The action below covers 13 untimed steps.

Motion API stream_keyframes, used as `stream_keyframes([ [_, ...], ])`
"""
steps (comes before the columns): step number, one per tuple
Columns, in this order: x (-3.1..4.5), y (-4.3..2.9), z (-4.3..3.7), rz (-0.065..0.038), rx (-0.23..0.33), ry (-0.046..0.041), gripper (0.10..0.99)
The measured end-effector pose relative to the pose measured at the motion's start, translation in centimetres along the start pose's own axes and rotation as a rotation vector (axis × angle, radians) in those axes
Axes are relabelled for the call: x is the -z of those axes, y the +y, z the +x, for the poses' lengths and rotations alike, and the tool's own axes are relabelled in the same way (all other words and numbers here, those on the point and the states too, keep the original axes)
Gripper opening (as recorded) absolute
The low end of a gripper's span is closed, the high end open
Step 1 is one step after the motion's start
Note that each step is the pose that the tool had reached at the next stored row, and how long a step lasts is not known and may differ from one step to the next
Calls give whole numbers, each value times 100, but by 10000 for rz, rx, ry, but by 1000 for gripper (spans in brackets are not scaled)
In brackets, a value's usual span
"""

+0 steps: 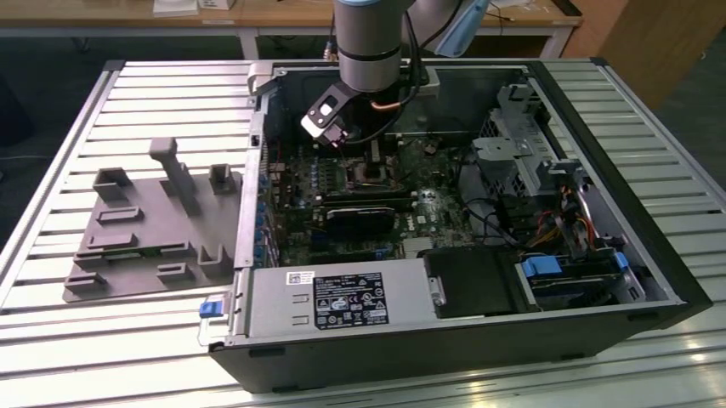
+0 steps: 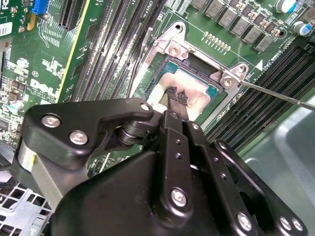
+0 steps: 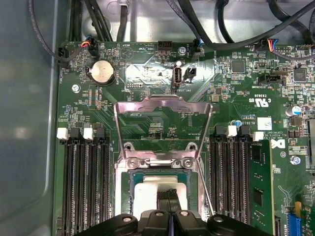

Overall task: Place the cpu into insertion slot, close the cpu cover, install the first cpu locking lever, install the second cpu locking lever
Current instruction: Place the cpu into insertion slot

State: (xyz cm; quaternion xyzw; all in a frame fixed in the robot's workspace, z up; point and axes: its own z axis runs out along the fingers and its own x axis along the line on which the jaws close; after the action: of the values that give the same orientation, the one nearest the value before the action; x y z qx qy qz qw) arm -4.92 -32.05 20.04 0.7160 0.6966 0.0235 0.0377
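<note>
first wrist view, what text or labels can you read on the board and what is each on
Motherboard white silkscreen: too small to read.
White sticker by the memory slots: too small to read.
Coin battery: no legible marking.
Nothing can be quoted with confidence.

One cpu (image 3: 147, 192), one cpu cover (image 3: 162, 102), two locking levers (image 2: 275, 94), one coin battery (image 3: 102, 72), eight memory slots (image 3: 86, 187). One computer case (image 1: 454, 357) on table (image 1: 68, 144); one grey fixture (image 1: 148, 242) at its 9 o'clock, exterior view.
</note>
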Motion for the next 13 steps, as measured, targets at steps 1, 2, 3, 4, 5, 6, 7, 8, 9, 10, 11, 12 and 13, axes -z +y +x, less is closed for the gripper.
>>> stream_keyframes([
  [1, 1, 0, 0, 1, -3, 36, 102],
  [2, 1, 0, 0, 3, -9, 74, 102],
  [3, 1, 0, 1, 1, -11, 81, 102],
  [4, 2, 0, 0, 1, -13, 82, 102],
  [5, 2, 0, 0, 1, -12, 83, 102],
  [6, 3, 0, 0, 3, -14, 96, 102],
  [7, 3, 0, -1, 6, -24, 190, 102],
  [8, 3, 0, 0, 7, -28, 234, 102],
  [9, 3, 0, 0, 7, -29, 241, 102],
  [10, 3, 0, 0, 7, -30, 242, 102],
  [11, 3, 0, 0, 7, -30, 243, 102],
  [12, 3, 0, 0, 7, -29, 244, 102],
  [13, 1, 0, 0, 6, -29, 245, 102],
])
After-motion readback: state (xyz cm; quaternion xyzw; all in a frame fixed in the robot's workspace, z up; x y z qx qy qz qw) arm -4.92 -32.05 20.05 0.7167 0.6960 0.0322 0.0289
